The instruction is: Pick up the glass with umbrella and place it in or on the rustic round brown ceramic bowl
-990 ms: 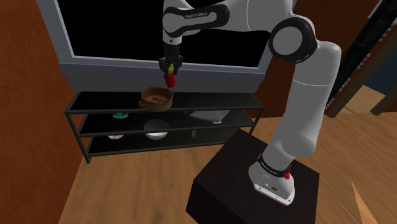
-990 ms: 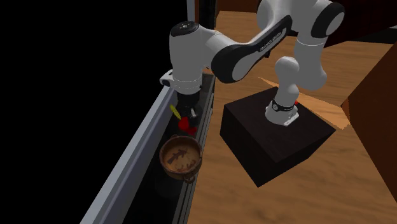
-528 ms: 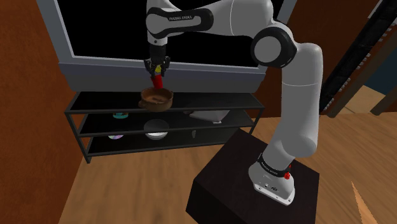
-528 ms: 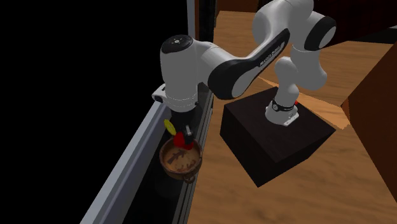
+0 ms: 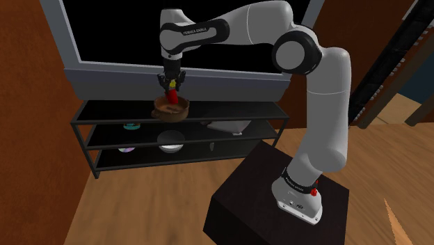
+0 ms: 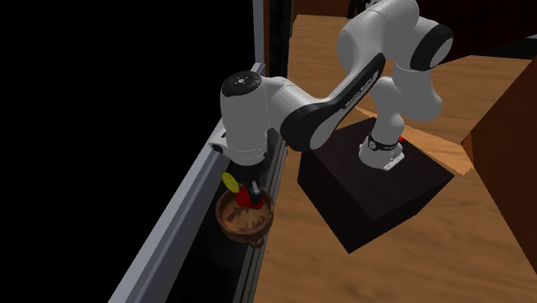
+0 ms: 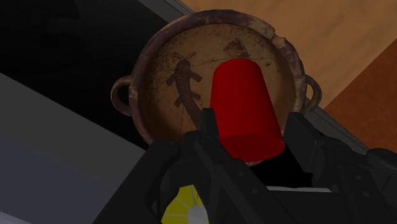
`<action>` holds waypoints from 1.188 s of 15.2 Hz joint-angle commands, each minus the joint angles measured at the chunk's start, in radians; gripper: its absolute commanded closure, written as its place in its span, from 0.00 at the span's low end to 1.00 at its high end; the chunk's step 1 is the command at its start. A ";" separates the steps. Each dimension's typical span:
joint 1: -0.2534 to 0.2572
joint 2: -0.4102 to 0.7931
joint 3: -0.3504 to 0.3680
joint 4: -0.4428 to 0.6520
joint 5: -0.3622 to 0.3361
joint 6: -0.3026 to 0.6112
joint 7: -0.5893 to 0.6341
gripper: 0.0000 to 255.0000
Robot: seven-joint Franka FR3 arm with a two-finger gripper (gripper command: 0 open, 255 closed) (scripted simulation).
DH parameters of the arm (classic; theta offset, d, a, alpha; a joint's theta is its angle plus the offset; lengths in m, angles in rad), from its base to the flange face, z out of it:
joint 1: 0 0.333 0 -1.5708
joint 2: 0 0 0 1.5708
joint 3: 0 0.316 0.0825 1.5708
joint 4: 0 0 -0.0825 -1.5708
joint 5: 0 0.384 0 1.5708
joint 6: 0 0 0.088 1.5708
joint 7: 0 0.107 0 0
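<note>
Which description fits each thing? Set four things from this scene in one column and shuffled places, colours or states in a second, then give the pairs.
Things
1. glass
2. bowl
3. umbrella
4. stand

Descriptions
A. on the top tier of the shelf
B. yellow
C. red, clasped by the gripper
D. black box on the wooden floor

Pairs: 1-C, 2-A, 3-B, 4-D
</note>
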 commanded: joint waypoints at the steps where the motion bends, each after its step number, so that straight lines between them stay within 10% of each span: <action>1: 0.001 0.004 0.001 -0.020 0.000 0.025 0.001 1.00; 10: 0.001 0.008 0.001 -0.031 0.001 0.040 0.001 1.00; 11: 0.001 0.008 0.001 -0.031 0.001 0.040 0.001 0.00; 18: 0.001 -0.006 0.000 0.015 -0.001 -0.020 0.002 0.00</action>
